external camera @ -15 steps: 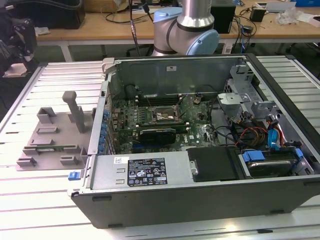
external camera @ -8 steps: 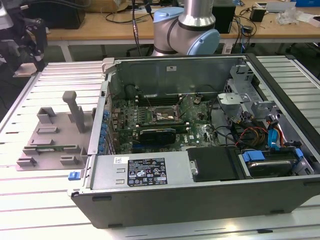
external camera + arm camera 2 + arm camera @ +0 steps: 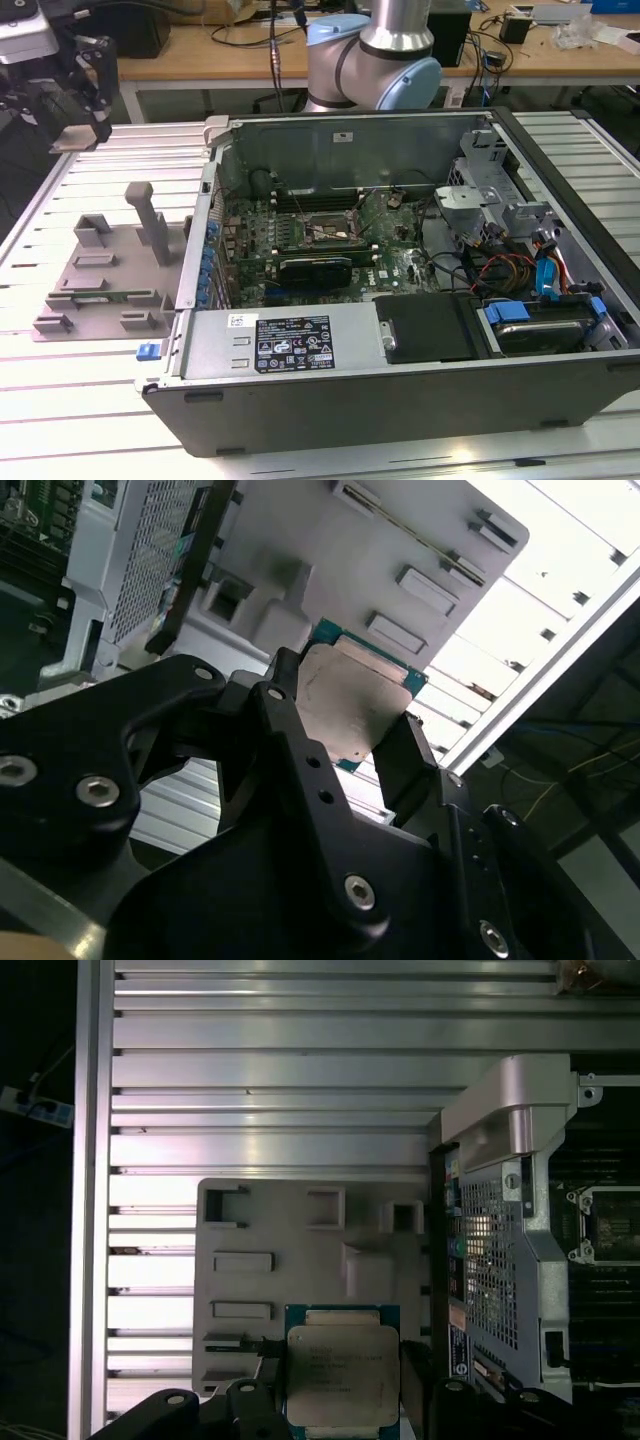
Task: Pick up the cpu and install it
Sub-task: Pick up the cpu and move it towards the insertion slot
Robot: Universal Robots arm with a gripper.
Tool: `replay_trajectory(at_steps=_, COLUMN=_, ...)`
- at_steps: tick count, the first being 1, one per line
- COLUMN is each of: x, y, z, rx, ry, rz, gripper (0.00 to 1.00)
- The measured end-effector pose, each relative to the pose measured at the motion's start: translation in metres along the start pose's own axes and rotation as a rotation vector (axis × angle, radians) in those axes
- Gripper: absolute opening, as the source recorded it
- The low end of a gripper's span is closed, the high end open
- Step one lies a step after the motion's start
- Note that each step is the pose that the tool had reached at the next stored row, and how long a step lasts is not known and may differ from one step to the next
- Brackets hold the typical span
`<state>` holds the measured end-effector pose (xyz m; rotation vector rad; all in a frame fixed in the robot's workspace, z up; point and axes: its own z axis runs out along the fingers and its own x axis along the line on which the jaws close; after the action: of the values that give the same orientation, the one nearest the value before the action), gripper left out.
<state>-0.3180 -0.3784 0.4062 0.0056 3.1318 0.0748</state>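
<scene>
In the second wrist view the gripper point(image 3: 345, 720) pinches the cpu point(image 3: 355, 705) by two opposite edges, one black finger point(image 3: 285, 695) on each side. The silvery top faces the camera and a thin green rim shows at the far corner. The chip hangs in the air over the grey fixture tray point(image 3: 400, 540), clear of it. In the first wrist view the cpu point(image 3: 343, 1375) sits flat and level between the fingers, above the tray point(image 3: 300, 1260) and beside the computer case point(image 3: 500, 1210). The bare socket point(image 3: 610, 1225) lies well apart, inside the case. The chip is nearly square. Its slightly longer edges seem to run parallel to the case's side wall and across the table slats point(image 3: 300, 1030), and the pinch spans the shorter width. In the exterior view the gripper point(image 3: 85, 115) hovers at the exterior view's left, over the table point(image 3: 60, 400) behind the tray point(image 3: 100, 290), and the socket point(image 3: 325, 232) sits mid-board. I judge the carry goes well if the chip stays level, is held by its edges only, and is squared to the socket frame.
</scene>
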Motion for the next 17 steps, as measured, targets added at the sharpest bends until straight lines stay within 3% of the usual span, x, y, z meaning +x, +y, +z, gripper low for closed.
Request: replay_trajectory(at_steps=17, x=-0.0468, y=0.0002, z=0.0004, rx=0.0, ry=0.0001, rz=0.0, gripper=0.55)
